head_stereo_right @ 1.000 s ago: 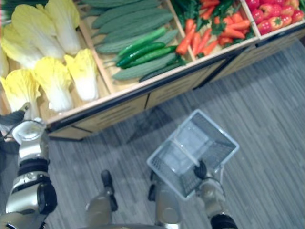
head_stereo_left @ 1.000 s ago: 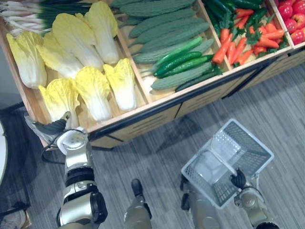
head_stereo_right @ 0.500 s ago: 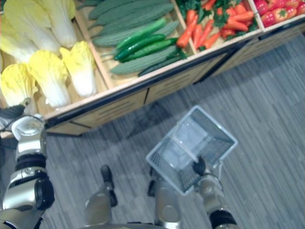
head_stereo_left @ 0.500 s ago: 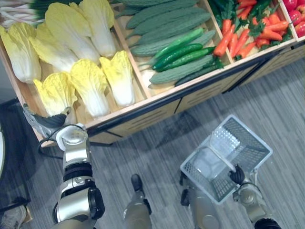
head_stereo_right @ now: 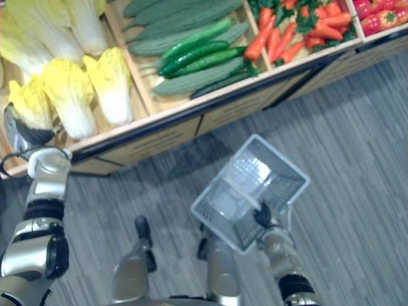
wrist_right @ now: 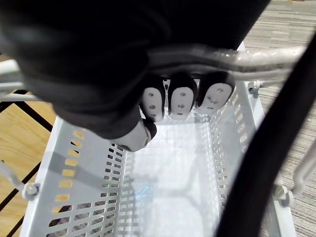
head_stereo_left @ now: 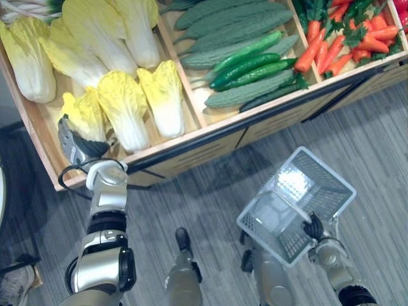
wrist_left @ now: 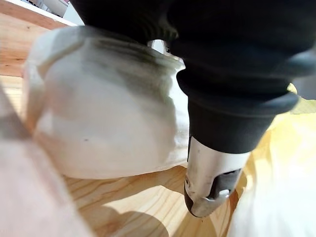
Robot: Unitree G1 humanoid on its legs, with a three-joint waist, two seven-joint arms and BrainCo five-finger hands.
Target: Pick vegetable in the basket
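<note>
A: Begin with the near side. What does the right hand (head_stereo_left: 313,227) hold?

B: Its fingers (wrist_right: 180,102) are curled around the handle (wrist_right: 261,57) of the white basket (head_stereo_left: 328,185). The basket hangs low over the grey floor (head_stereo_left: 210,197), open side up, with nothing in it. So the vegetable is not yet picked.

A: And the left hand (head_stereo_left: 75,141)?

B: It is inside the left compartment of the wooden display stand, at the white base of the nearest cabbage (head_stereo_left: 83,115). In the wrist view one finger (wrist_left: 210,190) lies beside that base (wrist_left: 103,128), but I cannot tell whether the hand is closed round it.

A: How should it be done well?

B: I think the hand should take the thick white base, not the yellow leaves, which may bend or tear. Then lift straight up first, because the front rail (head_stereo_left: 255,115) of the stand is just beside the hand and the cabbage must pass over it.

A: Is there room?

B: On the side, not much: a second cabbage (head_stereo_left: 124,115) lies touching, so a sideways pull could drag it. Further back are more cabbages, and past the divider (head_stereo_left: 182,83) the cucumbers (head_stereo_left: 248,64) and carrots (head_stereo_left: 344,48), well apart. The open floor between stand and basket gives free way for the carry.
</note>
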